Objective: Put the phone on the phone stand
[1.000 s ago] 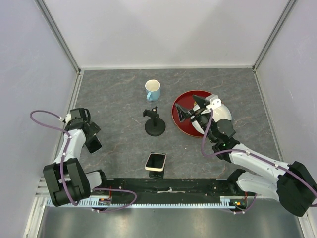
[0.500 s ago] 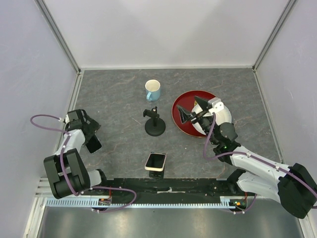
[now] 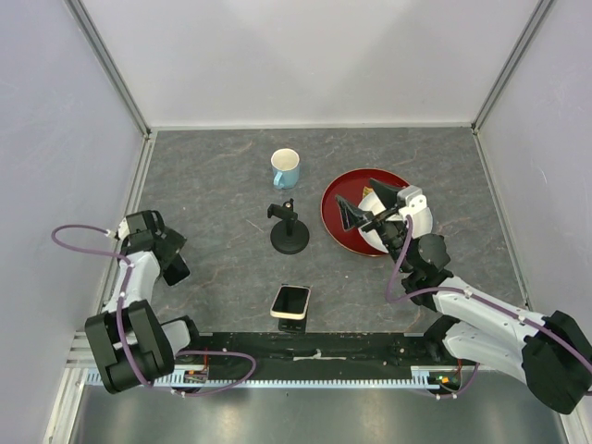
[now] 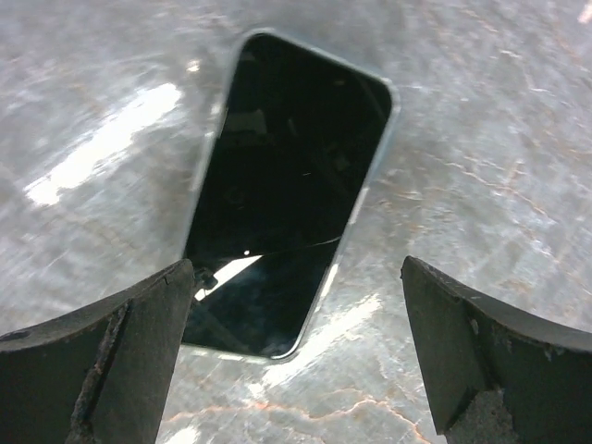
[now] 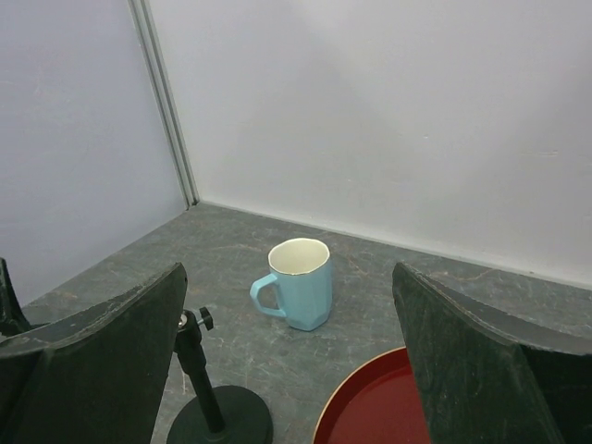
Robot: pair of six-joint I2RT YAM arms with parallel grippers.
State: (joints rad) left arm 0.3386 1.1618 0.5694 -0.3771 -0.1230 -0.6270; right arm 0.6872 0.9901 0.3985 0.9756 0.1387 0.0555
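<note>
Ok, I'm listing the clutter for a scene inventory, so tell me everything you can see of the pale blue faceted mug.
The pale blue faceted mug looks like glazed ceramic, with flat-sided walls, a cream inside and one loop handle, on its left in both views. It stands upright and looks empty, towards the back of the grey marbled table, behind the black round-base pole stand and left of the red round plate. Nothing touches it.
</note>
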